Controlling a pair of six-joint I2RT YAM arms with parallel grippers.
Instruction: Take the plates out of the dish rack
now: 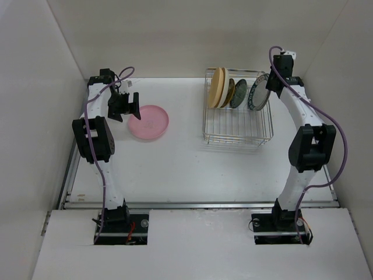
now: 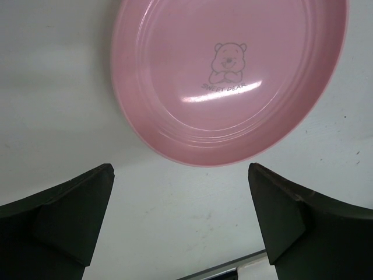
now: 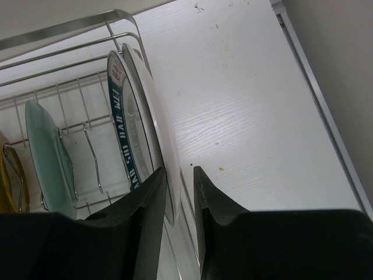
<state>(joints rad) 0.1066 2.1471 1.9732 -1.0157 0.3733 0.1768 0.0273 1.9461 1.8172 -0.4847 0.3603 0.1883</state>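
The pink plate [image 1: 148,122] lies flat on the table at the left; in the left wrist view it [image 2: 227,76] shows a bear print. My left gripper [image 1: 129,107] is open and empty just beside it, fingers wide apart [image 2: 180,169]. The dish rack [image 1: 238,125] holds upright plates: tan-yellow [image 1: 217,87], a small dark one [image 1: 229,92], a pale green one [image 1: 238,94] and the white teal-rimmed plate [image 1: 258,93]. My right gripper [image 1: 271,79] straddles the teal-rimmed plate's [image 3: 124,116] upper rim, fingers narrowly apart [image 3: 179,170], with a gap at the right finger.
White walls close in on the left, back and right. The right arm leans over the rack's right side [image 3: 70,26]. A metal rail [image 1: 198,204] runs along the table's near edge. The pale green plate [image 3: 49,151] stands one slot left of the teal-rimmed one.
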